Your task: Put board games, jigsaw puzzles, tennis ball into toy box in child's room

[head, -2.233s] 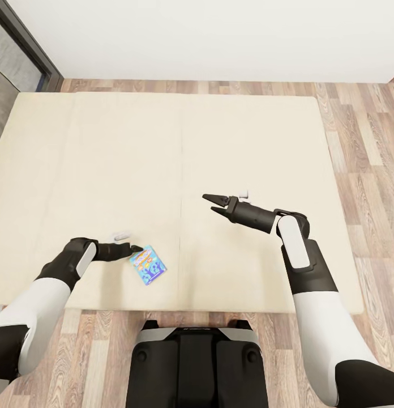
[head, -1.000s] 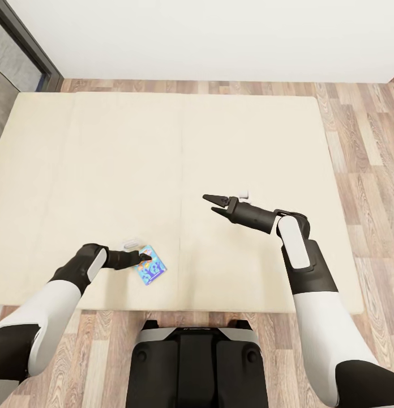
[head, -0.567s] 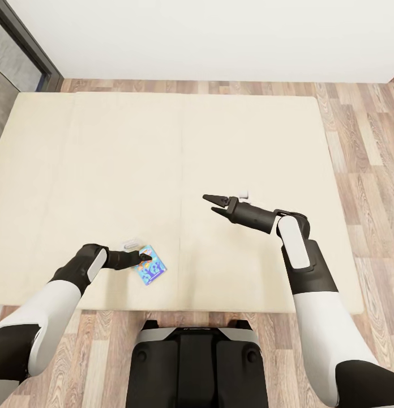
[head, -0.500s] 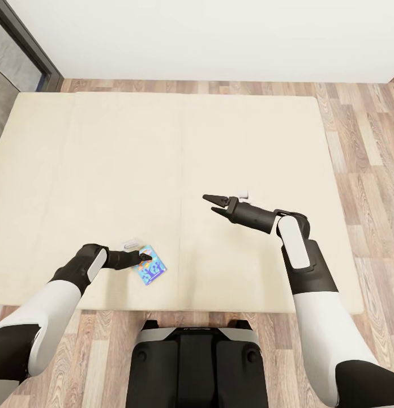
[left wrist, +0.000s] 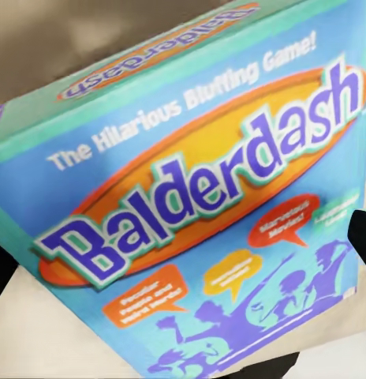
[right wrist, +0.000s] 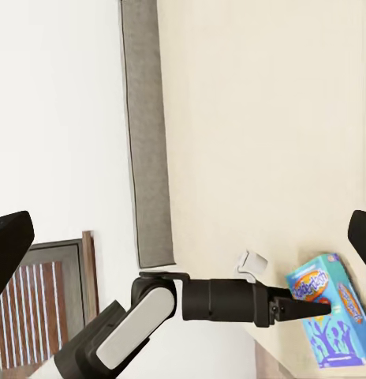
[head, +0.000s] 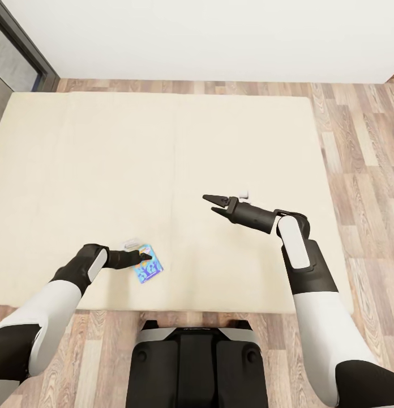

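Observation:
The small blue board game, printed "Balderdash", lies on the bed near its front edge. My left gripper is open around the box. In the left wrist view the box lid is very close, with a dark fingertip at each side. The right wrist view shows the left gripper open at the box over the beige mattress. My right gripper hovers open and empty over the bed's right section.
The bed's far side runs along the white wall. Wood-plank floor lies beyond the bed's right and far sides. A dark window frame stands at the far left. My base is at the bed's front edge.
The left gripper slid onto the blue box and is still open around it. In the last half second the camera shifted; the box kept its place at the gripper while the bed moved.

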### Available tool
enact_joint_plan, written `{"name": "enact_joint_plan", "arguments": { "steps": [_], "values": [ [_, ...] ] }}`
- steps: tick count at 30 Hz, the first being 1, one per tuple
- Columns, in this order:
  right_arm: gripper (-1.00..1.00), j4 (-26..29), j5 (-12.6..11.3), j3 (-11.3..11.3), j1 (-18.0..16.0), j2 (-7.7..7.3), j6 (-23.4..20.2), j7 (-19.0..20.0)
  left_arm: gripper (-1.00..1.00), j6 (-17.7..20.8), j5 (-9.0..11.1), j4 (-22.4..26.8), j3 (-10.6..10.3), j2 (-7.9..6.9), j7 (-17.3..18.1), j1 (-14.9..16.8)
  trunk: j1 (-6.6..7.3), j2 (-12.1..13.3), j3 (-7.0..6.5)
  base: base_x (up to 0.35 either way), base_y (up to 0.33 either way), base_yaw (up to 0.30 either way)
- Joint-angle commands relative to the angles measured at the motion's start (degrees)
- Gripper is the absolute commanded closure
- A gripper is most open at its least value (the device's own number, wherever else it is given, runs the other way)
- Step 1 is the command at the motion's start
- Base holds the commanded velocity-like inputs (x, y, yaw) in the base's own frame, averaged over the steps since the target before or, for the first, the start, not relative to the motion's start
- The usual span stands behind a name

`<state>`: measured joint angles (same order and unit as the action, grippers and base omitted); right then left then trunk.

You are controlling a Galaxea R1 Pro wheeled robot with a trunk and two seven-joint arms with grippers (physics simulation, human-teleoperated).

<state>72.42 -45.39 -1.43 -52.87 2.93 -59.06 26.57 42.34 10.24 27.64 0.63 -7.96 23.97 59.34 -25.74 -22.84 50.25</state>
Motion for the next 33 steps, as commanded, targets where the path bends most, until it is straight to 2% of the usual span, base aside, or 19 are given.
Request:
{"name": "enact_joint_plan", "arguments": {
  "steps": [1,33],
  "values": [
    [-1.0,0.0,0.5,-0.2,0.0,0.05,-0.3,0.5,-1.0,0.6,0.9,0.0,0.1,0.09,-0.1,0.0,-0.04,-0.1,0.06,0.0,-0.237,0.0],
    [-1.0,-0.1,0.5,-0.1,0.0,0.05,-0.3,0.5,-1.0,0.5,0.8,0.0,0.1,0.9,-0.2,0.0,-0.04,-0.1,0.06,0.0,-0.159,0.0]
  ]
}}
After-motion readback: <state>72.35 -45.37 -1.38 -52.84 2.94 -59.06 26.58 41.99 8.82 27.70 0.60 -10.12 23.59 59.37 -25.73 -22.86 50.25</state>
